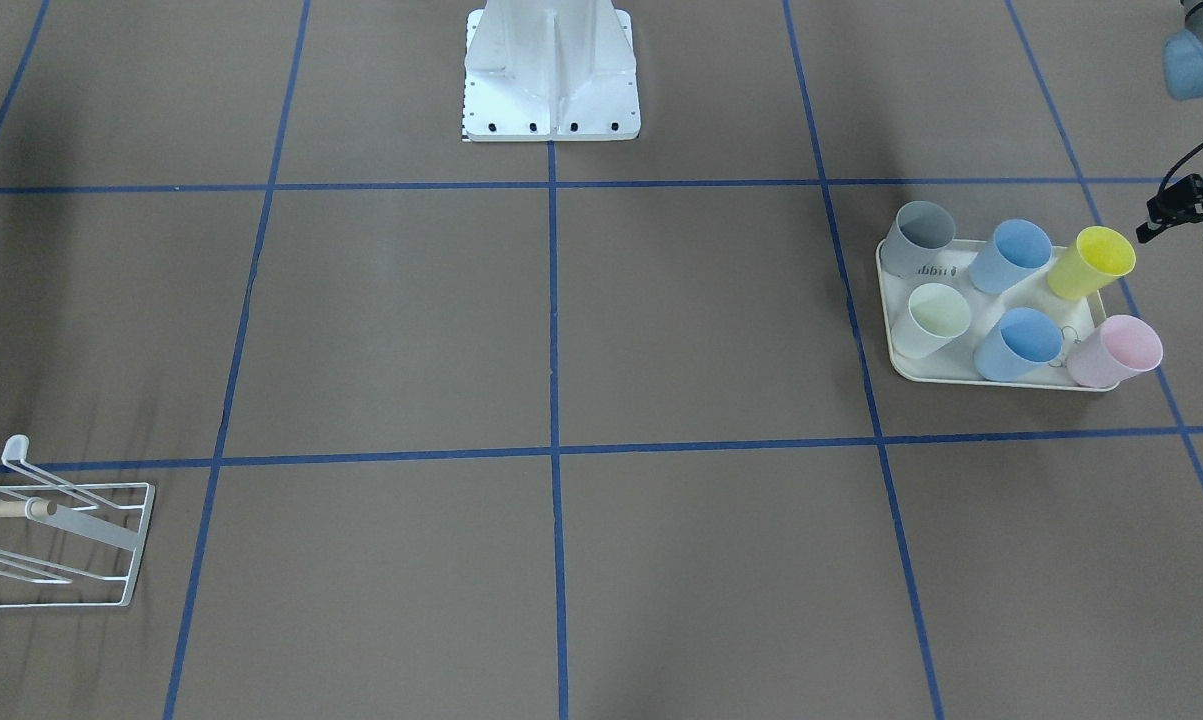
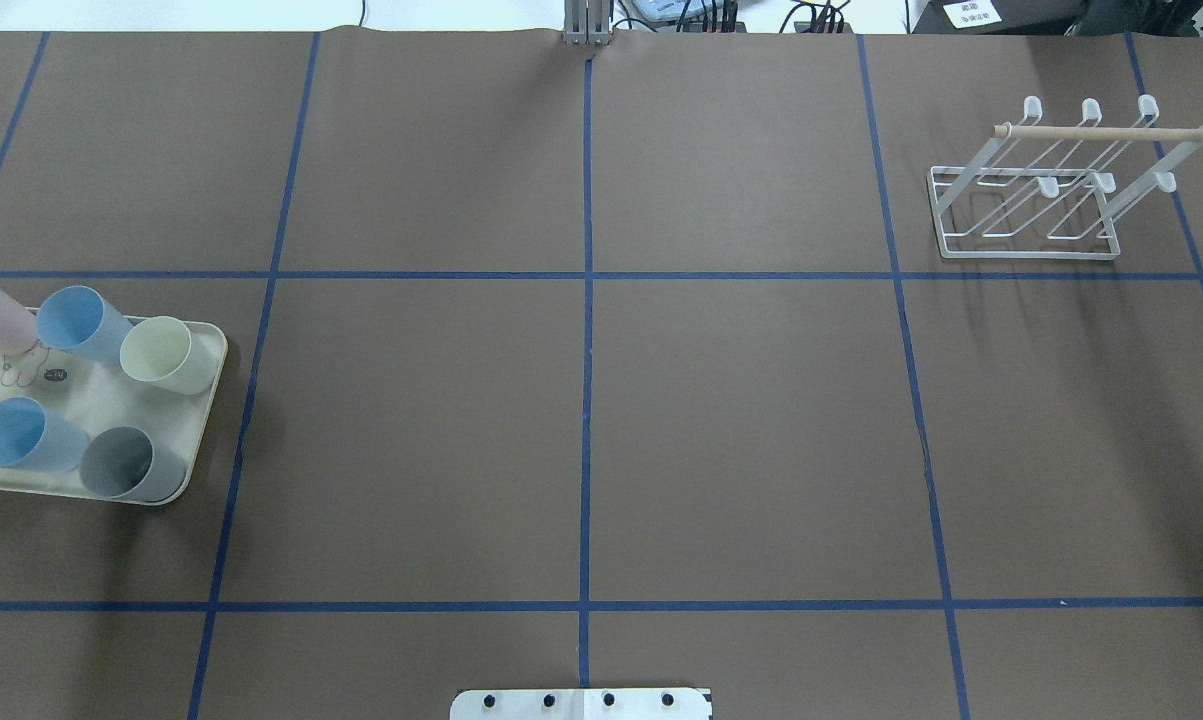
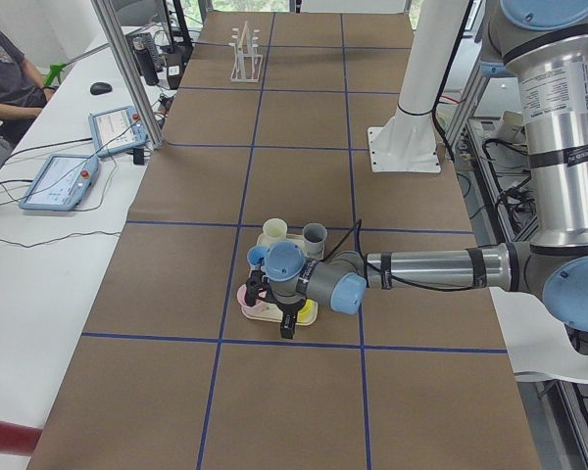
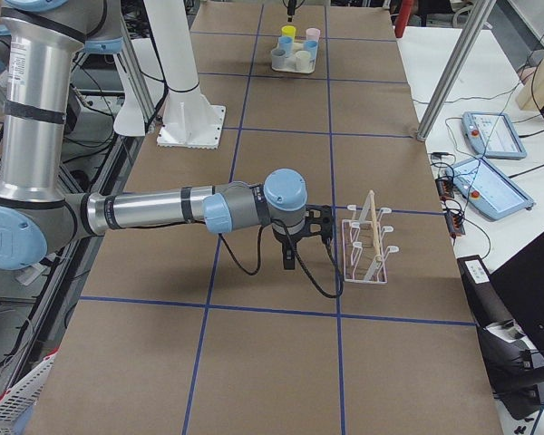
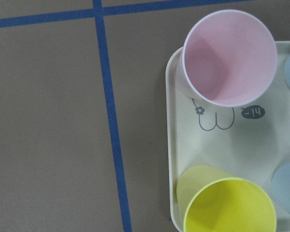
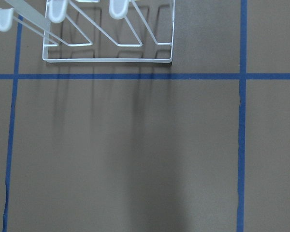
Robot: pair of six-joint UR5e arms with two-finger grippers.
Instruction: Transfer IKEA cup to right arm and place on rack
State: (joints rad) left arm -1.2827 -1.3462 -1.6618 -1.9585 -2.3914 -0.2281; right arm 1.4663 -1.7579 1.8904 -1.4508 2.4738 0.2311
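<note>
- Stock of six cups stood upright on the rabbit-print tray, none lifted; the mouths faced up, leaving rims free for grasping.
- The left gripper hovered over the tray's outer edge, above the pink cup and yellow cup. Its fingers were wide open.
- The right gripper hung just beside the rack, well apart from the tray and probably staged for hand-over. It was likewise wide open.

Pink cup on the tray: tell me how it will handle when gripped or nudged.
The pink cup looks thin-walled and empty, so it is probably light and slightly squeezable. It tapers toward its base, so a push near the rim might tip it.
</note>
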